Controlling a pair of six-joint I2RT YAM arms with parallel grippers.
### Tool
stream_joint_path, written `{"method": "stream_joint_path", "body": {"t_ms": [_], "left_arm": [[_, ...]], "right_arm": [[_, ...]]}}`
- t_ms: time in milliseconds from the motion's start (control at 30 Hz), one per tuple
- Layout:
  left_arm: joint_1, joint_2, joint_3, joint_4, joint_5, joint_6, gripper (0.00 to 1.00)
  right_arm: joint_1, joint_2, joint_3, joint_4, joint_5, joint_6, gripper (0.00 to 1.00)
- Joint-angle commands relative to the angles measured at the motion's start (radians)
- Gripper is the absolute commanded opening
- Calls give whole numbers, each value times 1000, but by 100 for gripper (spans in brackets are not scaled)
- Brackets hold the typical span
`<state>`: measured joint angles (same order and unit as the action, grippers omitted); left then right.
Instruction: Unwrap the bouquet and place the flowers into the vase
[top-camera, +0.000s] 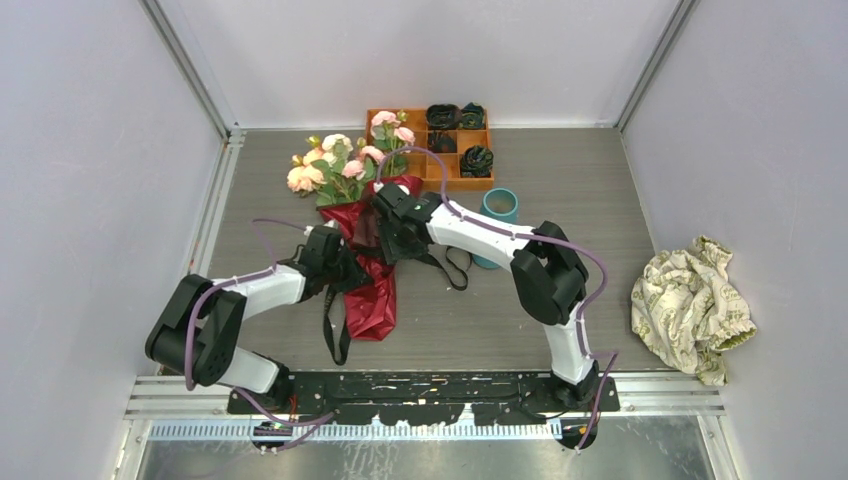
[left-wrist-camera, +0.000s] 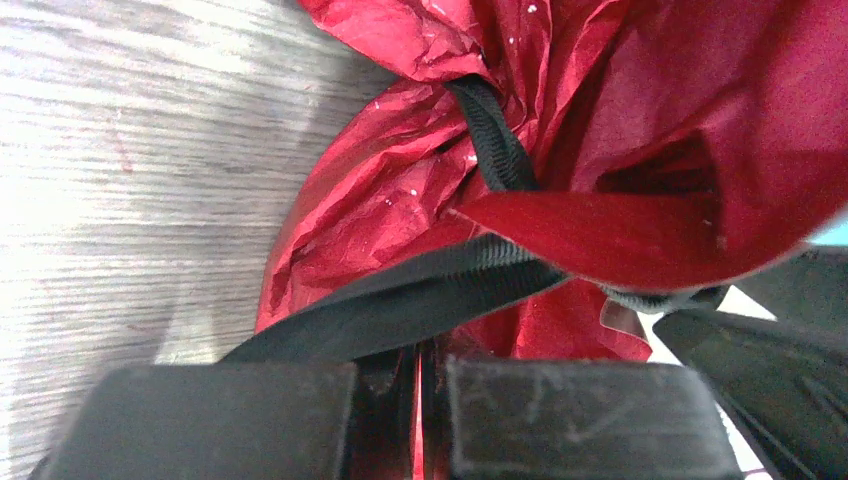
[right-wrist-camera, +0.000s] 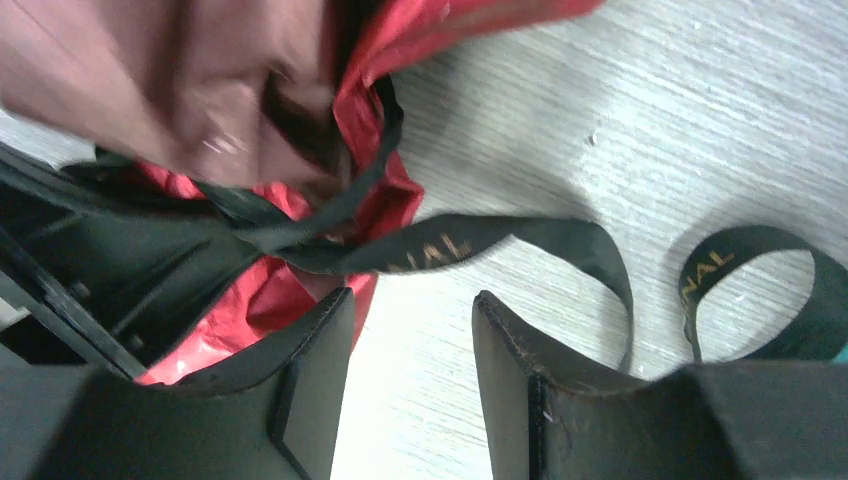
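Note:
The bouquet lies on the table, its dark red wrapping (top-camera: 372, 295) pointing toward me and its pink and peach flowers (top-camera: 335, 165) at the far end. A black ribbon (top-camera: 335, 330) trails loose from its waist and still circles the paper (left-wrist-camera: 497, 150). My left gripper (top-camera: 350, 268) (left-wrist-camera: 418, 365) is shut on a fold of the red wrapping (left-wrist-camera: 400, 180), beneath a ribbon strand (left-wrist-camera: 400, 305). My right gripper (top-camera: 392, 225) (right-wrist-camera: 412, 310) stands open at the bouquet's right side, only bare table between its fingers, and the ribbon (right-wrist-camera: 470, 240) passes just beyond the tips. The teal vase (top-camera: 499, 207) stands upright right of the bouquet.
An orange compartment tray (top-camera: 430, 183) with dark rosettes sits at the back, just behind the flowers. A crumpled beige patterned cloth (top-camera: 690, 305) lies at the right edge. Grey walls close in the table on three sides.

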<state>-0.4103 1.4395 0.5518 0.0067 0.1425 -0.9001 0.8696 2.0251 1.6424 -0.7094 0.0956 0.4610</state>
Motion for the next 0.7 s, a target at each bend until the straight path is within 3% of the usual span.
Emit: {"method": "stream_joint_path", "body": {"t_ms": [0,200,367,533,667], "left_arm": [[13,77,-17,-68,-133,57,0],[13,26,-2,-119,-129,78,0],[13,-125,28,-251,-134,94,0],[13,-317,89,-421,-248,116,1],[12,-413,80,-456,-283,118,4]], "right_arm": [[9,-80,-54,-50,5,-38,53],[9,-140,-185,-30,31,-44,53],[10,-206,-216,24,40,-28,53],[10,-184,-127,29,71,-12,54],[9,-100,23,9,69,-5,54]]}}
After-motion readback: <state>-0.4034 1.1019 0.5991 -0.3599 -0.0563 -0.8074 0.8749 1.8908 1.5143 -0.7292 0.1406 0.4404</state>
